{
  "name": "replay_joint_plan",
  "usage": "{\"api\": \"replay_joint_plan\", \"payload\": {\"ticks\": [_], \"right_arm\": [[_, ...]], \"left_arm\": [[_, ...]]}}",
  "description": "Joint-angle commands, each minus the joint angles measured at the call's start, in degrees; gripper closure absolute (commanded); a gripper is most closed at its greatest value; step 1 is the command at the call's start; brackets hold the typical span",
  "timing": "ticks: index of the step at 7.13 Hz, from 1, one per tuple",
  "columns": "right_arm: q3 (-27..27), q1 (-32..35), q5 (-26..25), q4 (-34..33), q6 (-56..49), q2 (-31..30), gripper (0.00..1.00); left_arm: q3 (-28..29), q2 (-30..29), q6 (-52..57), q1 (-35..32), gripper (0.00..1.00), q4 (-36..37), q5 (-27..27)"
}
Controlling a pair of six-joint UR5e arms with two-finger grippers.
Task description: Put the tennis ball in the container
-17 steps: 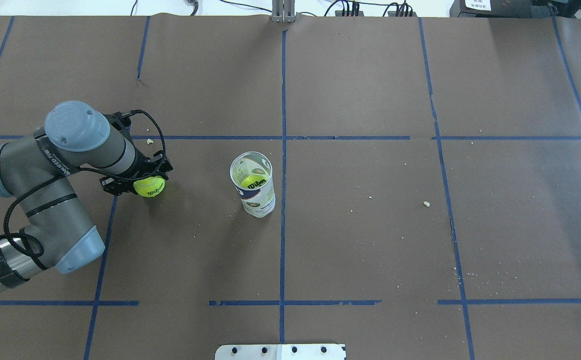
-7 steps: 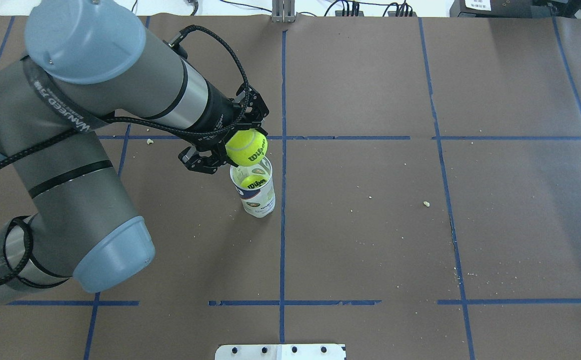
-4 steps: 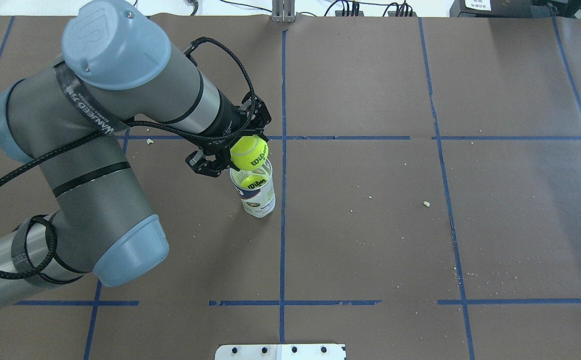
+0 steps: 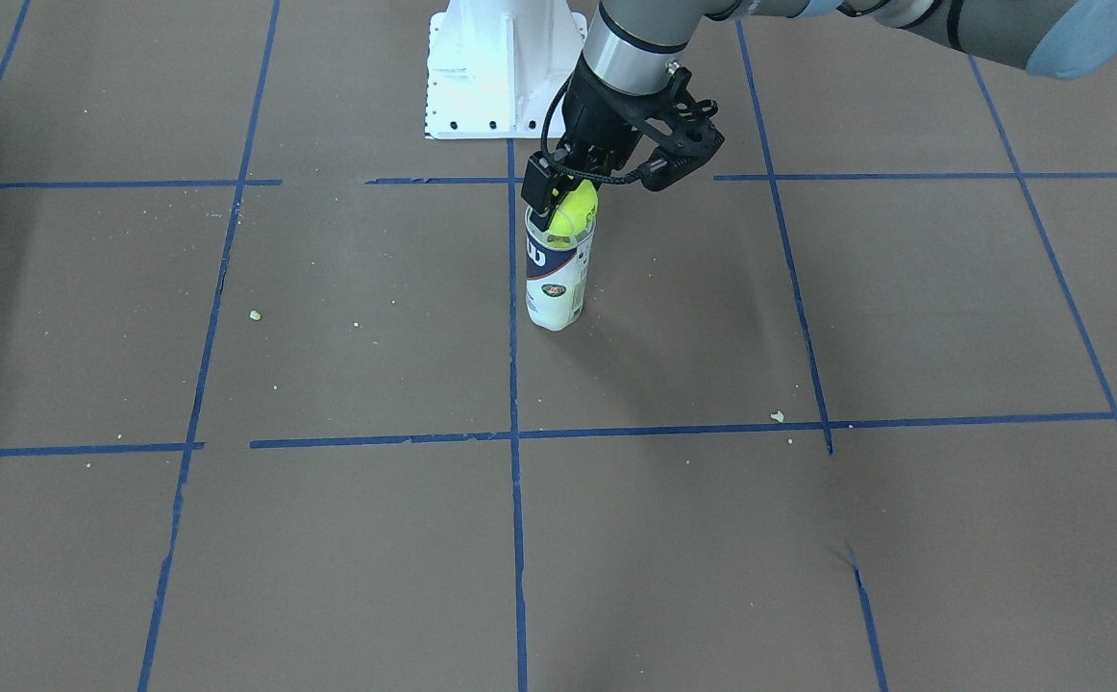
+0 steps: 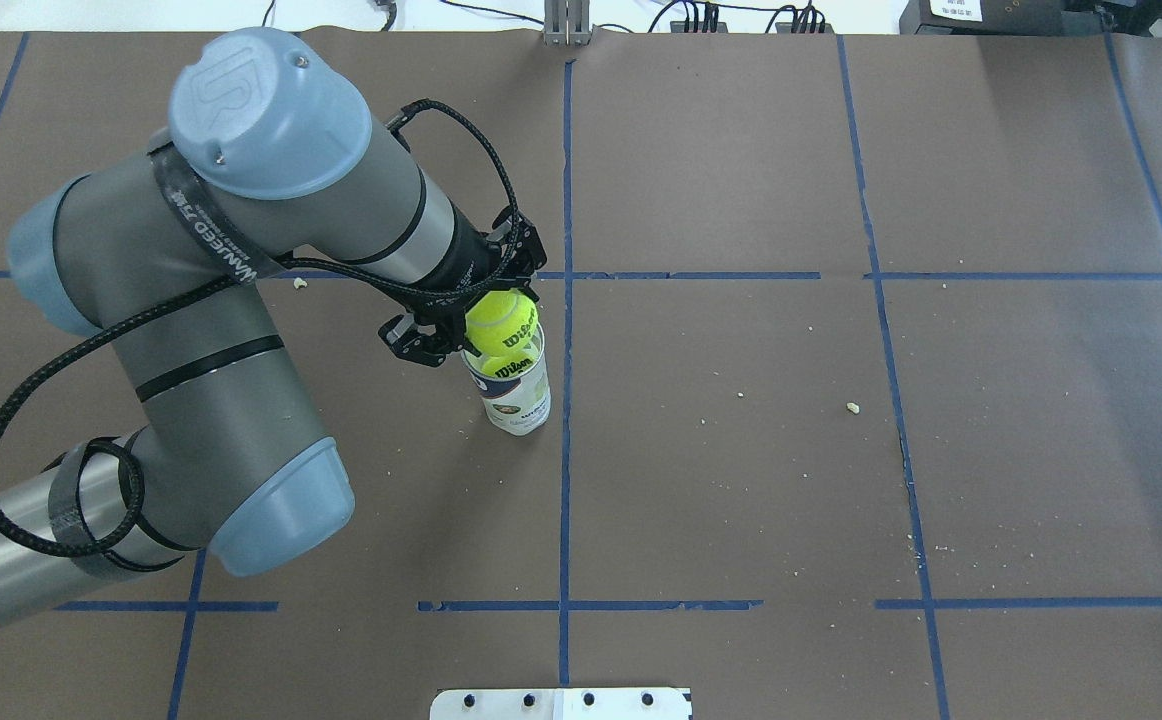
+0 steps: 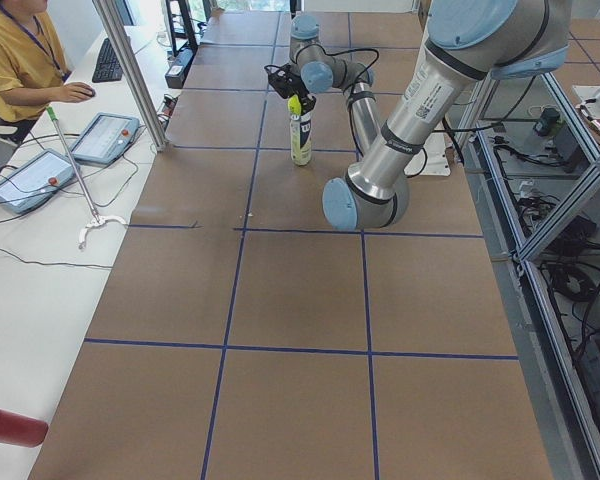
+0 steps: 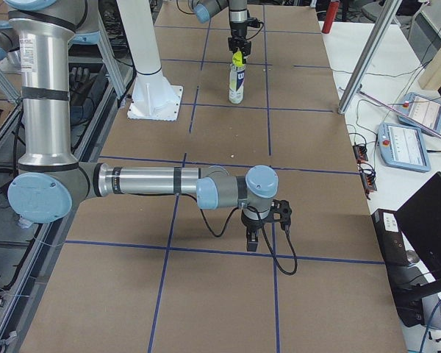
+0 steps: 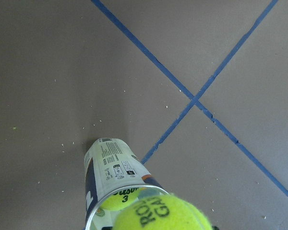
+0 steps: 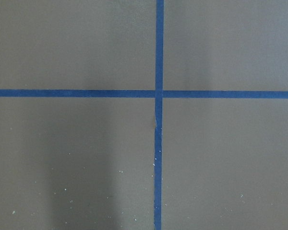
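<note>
The left gripper point(image 4: 573, 195) clasps the ball point(image 5: 499, 322) at the tube's point(image 5: 519, 400) mouth; released off-centre, it could catch the rim and tip the tube.

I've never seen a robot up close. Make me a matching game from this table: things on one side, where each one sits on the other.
Things:
1. upper tennis ball
2. lower tennis ball
3. container
4. white pedestal

Places:
A. upright on the brown table
B. inside the container
C. held by the left gripper at the container's mouth
D. at the robot's end of the table

Pairs: 1-C, 2-B, 3-A, 4-D
</note>
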Motion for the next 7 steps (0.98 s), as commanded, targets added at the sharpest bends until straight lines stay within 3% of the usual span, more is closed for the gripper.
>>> {"api": "replay_joint_plan", "payload": {"ticks": [1,6,7], "right_arm": [[0.0,0.0,0.0,-0.01,0.0,0.0,0.0],[0.0,0.0,0.0,-0.01,0.0,0.0,0.0],[0.0,0.0,0.0,-0.01,0.0,0.0,0.0]], "left_arm": [[0.11,0.18,0.09,0.26,0.4,0.05,0.09],[-0.07,0.88,0.35,0.26,0.23,0.05,0.09],[0.02,0.88,0.35,0.35,0.01,0.05,0.09]]}}
